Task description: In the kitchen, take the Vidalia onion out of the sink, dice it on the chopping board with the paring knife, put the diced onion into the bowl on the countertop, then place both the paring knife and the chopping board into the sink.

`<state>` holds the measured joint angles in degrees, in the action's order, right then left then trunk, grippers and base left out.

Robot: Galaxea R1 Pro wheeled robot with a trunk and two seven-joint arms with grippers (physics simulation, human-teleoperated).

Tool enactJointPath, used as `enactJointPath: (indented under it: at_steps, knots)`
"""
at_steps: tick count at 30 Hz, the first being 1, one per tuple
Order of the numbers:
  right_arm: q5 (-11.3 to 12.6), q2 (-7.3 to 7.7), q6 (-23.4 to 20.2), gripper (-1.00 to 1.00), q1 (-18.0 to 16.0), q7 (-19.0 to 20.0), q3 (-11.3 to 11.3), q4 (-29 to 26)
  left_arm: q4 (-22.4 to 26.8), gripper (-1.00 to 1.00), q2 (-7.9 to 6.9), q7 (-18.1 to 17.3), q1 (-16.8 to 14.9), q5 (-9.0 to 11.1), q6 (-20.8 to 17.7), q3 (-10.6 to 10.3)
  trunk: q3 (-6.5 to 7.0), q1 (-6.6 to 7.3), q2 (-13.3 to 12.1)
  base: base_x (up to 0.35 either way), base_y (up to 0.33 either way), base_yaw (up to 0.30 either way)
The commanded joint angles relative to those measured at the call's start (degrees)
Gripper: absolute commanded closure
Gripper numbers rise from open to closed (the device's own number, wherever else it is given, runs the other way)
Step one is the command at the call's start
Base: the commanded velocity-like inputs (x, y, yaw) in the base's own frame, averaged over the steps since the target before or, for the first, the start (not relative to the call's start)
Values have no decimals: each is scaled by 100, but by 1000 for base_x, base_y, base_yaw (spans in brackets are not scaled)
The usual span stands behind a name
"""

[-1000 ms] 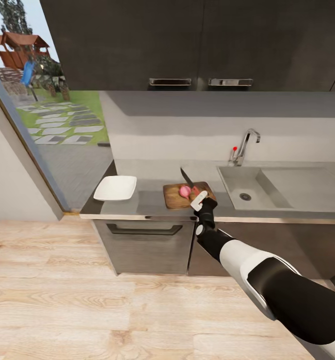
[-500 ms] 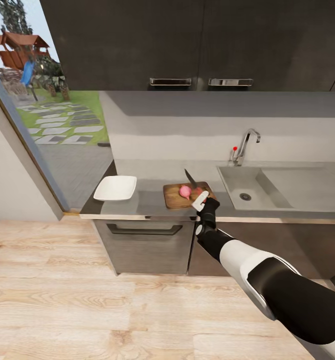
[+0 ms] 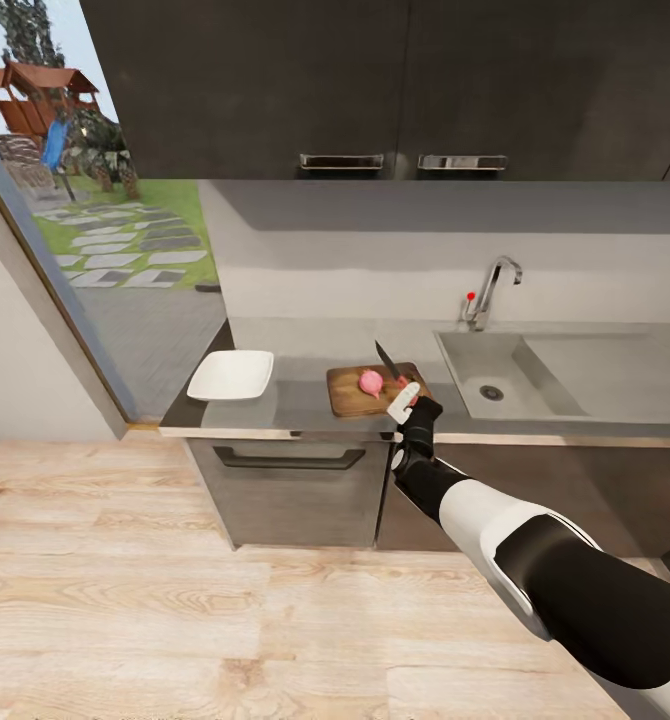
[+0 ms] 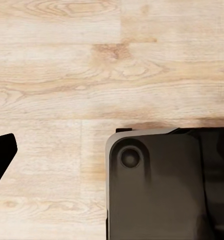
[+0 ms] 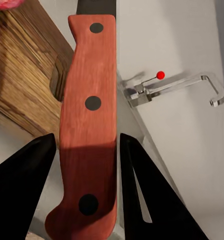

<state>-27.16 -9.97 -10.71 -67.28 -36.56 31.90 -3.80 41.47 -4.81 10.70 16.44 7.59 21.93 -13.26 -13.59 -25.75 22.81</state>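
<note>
1. While the right arm reaches over the front edge of the worktop (image 3: 275,410), the right pincer (image 3: 407,398) is closed around the red handle of the paring knife (image 3: 387,362), whose dark blade points up and away, above the right part of the chopping board (image 3: 350,395).
2. Seen from the right wrist, the knife handle (image 5: 89,130) with its three dark rivets sits clamped between the two black fingers (image 5: 21,190), one on each side.
3. On the chopping board, which lies flat on the worktop just left of the sink (image 3: 565,385), rests the Vidalia onion (image 3: 371,381), whole and pink, close beside the knife blade; whether blade and onion touch cannot be told.
4. From the right wrist camera the board's end (image 5: 26,85) with its handle slot shows next to the knife, and a sliver of the onion (image 5: 6,4) sits on it.
5. Left of the board, apart from it near the worktop's left end, stands the white bowl (image 3: 231,376).
6. At the back of the sink rises the curved faucet (image 3: 495,290) with its red knob (image 3: 470,296); the round drain (image 3: 491,393) shows in the basin.
7. Over the pale wooden floor (image 4: 91,75) hangs the left wrist camera, with a dark part of the robot's base (image 4: 157,190) below it; one black fingertip (image 4: 1,155) of the left pincer shows at the edge, and how far that pincer is open cannot be told.
</note>
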Motion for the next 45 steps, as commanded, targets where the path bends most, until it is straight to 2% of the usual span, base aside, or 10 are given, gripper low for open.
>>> enactJointPath:
  at_steps: [1,29,45]
  knots:
    - [-61,-3,-53,100,-4,-10,-8,2,9,-100,-11,46,-1,58,13,-47,-18,-3,11,0,51,54]
    - [-61,-3,-54,100,-4,-9,-15,2,1,-100,-3,46,-1,58,13,-52,-264,-3,11,22,11,57]
    - [-61,-3,-54,100,-4,-9,-17,2,1,-100,-2,46,-2,58,13,-53,-264,-3,11,0,-1,0]
